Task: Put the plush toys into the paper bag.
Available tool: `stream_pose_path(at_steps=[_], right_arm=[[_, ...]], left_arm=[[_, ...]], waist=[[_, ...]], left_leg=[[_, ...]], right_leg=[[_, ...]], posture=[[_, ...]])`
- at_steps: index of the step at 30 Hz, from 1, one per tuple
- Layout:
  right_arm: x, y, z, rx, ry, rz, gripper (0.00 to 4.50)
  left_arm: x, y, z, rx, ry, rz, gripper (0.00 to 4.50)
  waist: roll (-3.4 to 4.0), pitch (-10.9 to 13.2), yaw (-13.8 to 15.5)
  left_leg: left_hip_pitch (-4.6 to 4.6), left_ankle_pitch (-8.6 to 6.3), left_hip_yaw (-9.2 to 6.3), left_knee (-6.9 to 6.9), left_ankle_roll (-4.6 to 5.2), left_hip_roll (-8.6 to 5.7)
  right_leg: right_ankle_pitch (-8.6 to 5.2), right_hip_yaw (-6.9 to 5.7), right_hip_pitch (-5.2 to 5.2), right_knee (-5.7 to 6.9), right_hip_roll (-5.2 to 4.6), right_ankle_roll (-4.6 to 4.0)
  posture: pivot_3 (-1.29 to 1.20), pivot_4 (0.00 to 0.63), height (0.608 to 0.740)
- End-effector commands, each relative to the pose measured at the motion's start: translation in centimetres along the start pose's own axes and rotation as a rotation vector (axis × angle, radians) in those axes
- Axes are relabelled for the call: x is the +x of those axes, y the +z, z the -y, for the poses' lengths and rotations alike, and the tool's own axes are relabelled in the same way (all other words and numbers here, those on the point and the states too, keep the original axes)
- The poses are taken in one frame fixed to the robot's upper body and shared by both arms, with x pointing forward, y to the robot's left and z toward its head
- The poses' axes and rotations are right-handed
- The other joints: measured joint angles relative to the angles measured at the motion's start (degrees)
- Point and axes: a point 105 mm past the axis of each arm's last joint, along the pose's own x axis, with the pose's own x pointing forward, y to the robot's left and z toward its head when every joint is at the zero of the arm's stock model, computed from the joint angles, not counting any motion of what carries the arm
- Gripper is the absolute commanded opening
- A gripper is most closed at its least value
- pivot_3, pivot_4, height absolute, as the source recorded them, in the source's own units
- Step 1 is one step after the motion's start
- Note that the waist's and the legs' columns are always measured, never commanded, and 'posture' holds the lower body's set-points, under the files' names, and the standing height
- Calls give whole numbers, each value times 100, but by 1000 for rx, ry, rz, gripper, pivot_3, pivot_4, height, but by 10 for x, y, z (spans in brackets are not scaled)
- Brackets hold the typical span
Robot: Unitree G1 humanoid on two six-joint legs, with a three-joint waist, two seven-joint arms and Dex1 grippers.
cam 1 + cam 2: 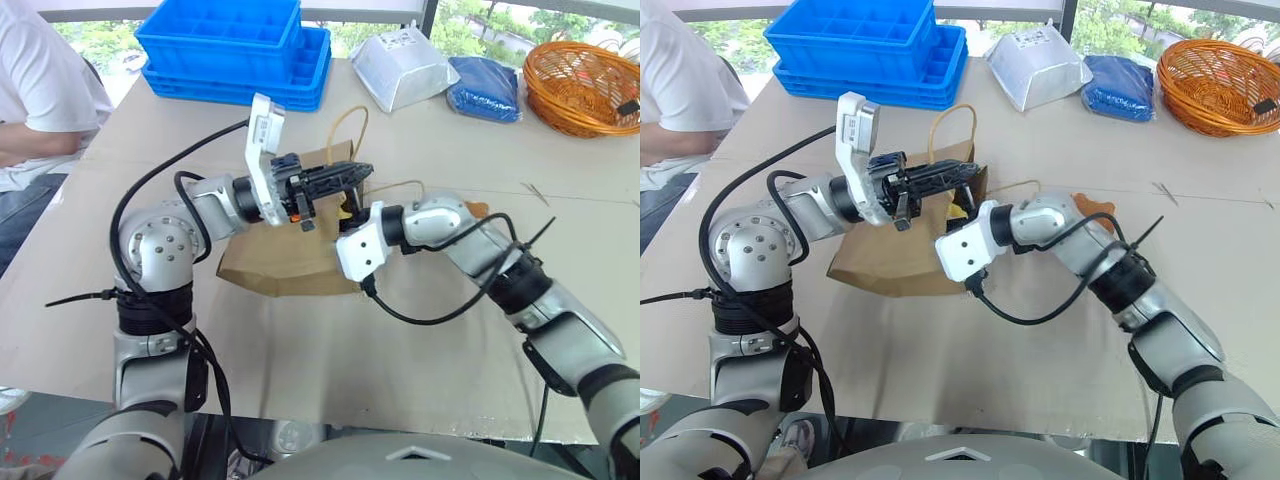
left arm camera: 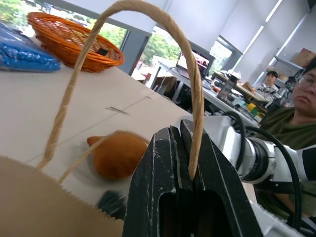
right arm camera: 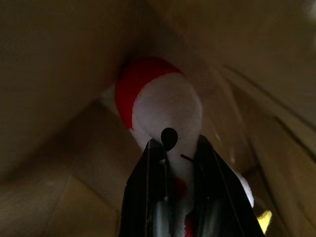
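The brown paper bag [image 1: 280, 262] lies on the table's middle with its mouth lifted. My left gripper [image 1: 356, 175] is shut on one tan loop handle [image 2: 193, 98] and holds the mouth open. My right arm reaches in from the right, and its gripper [image 3: 175, 148] is deep inside the bag. The white plush toy [image 3: 168, 106], with a red tip and a smiling face, sits just in front of its fingertips, which are nearly shut. The orange-brown bear plush toy [image 1: 1092, 207] lies on the table just behind my right forearm, outside the bag.
Stacked blue crates [image 1: 235, 45] stand at the back, with a silver-white pouch [image 1: 400, 70], a blue pouch [image 1: 485, 88] and an orange wicker basket [image 1: 580, 85] to their right. One person [image 1: 40, 100] sits at the table's left edge, another [image 2: 301, 98] beyond its right side.
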Motion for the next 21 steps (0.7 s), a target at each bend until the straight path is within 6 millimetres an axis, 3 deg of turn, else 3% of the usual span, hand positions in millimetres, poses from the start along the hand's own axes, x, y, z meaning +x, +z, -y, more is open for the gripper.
stream_pose_path(at_steps=[1, 4, 8, 11, 13, 16, 19, 21], right_arm=[[-16, 4, 10, -23, -80, 18, 1863], [-37, 0, 2, 29, -106, -29, 3399], [-79, 7, -4, 211, -234, -76, 3399], [-95, 13, -2, 303, -331, -99, 3399], [-107, 22, 8, 396, -425, -65, 3399], [-146, 28, 31, 575, -660, -29, 3399], [-175, 18, 35, 695, -762, -81, 3399], [-190, -16, 10, 749, -724, -303, 3399]], left_arm=[[-2, 8, 8, 52, -20, 26, 0], [-8, 6, 5, 64, 9, 14, 0], [-17, -1, 0, 86, 56, -5, 0], [-19, -6, 0, 107, 64, -25, 0], [-20, -9, 0, 114, 64, -34, 0], [-24, -12, -1, 132, 80, -40, 0], [-27, -12, -4, 144, 96, -41, 0], [-27, -16, -3, 159, 99, -49, 0]], waist=[[0, 0, 3], [0, 0, 8], [0, 0, 9], [0, 0, -30], [0, 0, -32], [1, 0, -13], [0, 0, 15], [0, 0, 29]], left_leg=[[-1, 0, -3, 0, 0, 0], [-3, 0, -8, 0, 0, -1], [-3, 0, -12, -2, 0, -1], [1, 0, -7, -3, -1, 1], [8, 4, -1, -3, -7, 0], [11, 8, -4, -4, -14, 0], [8, 7, -4, -4, -13, 0], [6, 4, -4, -4, -7, -4]], right_leg=[[0, 1, 0, 0, -4, 0], [0, 5, 1, 1, -12, 0], [0, 5, 1, 1, -14, 0], [-1, 10, 1, 2, -11, 0], [-1, 19, 1, 7, -3, 0], [-1, 18, 1, 11, 5, -1], [-1, 17, 1, 8, 1, -1], [-1, 17, 2, 2, 2, -1]], posture=[[0, 150, 740], [0, 150, 740], [0, 150, 740], [0, 150, 740], [0, 150, 740], [0, 150, 740], [0, 150, 740], [0, 150, 740]])
